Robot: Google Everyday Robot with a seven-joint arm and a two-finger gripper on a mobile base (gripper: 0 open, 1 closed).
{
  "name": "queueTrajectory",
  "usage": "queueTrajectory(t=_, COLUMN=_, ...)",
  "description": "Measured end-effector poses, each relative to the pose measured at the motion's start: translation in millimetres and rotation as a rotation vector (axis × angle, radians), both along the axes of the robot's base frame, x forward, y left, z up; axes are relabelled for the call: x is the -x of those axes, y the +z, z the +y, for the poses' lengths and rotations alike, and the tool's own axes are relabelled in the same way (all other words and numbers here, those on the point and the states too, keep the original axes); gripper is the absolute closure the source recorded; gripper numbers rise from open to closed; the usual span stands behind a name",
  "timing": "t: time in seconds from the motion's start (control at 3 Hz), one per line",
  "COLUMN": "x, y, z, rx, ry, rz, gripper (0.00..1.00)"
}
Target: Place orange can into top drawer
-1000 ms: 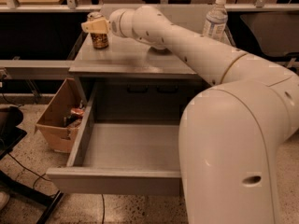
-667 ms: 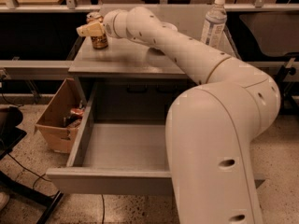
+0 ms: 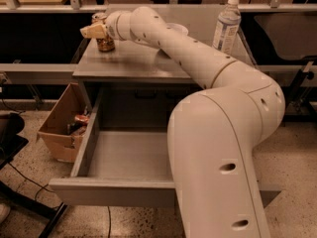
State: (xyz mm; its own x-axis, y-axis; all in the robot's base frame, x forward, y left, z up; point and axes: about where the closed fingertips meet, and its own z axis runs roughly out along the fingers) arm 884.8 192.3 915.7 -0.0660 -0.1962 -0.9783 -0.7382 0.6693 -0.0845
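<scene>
Top drawer [image 3: 109, 191] is pulled right out at the near side, and the arm's big elbow has swung further left across it since a second ago. Back on the bench [image 3: 133, 63], the orange can [image 3: 105, 44] hasn't budged from the far-left corner. The end effector [image 3: 94, 31] is right at its top, can't tell if it's clamped on. I'd guess the grasp is still being sorted, no lift yet.

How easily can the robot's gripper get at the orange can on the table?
Probably easily, yes. The gripper is right at the top of the can on the table, and nothing stands between them.
</scene>
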Motion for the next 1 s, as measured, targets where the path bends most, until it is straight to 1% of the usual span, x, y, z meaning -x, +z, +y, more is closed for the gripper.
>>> queueTrajectory(t=0.67, x=0.0, y=0.0, z=0.0, rx=0.000, ry=0.000, rz=0.000, gripper=0.65)
queueTrajectory(t=1.0, x=1.1, y=4.9, z=-5.1, rx=-0.012, ry=0.037, rz=0.009, gripper=0.96)
